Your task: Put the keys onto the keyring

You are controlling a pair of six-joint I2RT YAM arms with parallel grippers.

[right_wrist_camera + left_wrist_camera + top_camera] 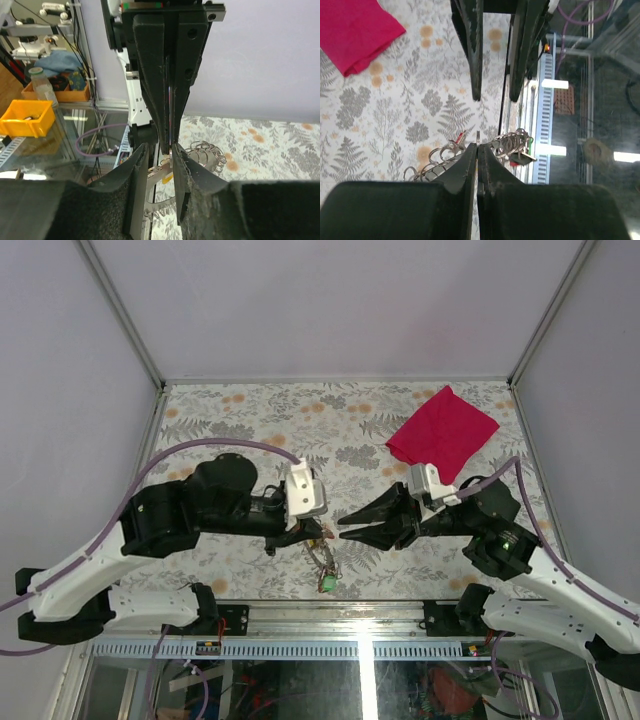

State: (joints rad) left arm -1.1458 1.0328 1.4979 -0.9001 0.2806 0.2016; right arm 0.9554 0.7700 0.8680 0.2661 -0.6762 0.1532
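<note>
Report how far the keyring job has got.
Done: nothing certain; I can't tell whether anything is threaded. In hand: the left gripper is shut on the ring bunch, with the right gripper open opposite it. Left: getting the keys on; only red, yellow and green pieces show among the rings.

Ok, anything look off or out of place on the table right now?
Nothing spilled or damaged. The key bunch hangs tangled from the left gripper, its green tag nearest the edge. The red cloth lies askew in the far right corner.
</note>
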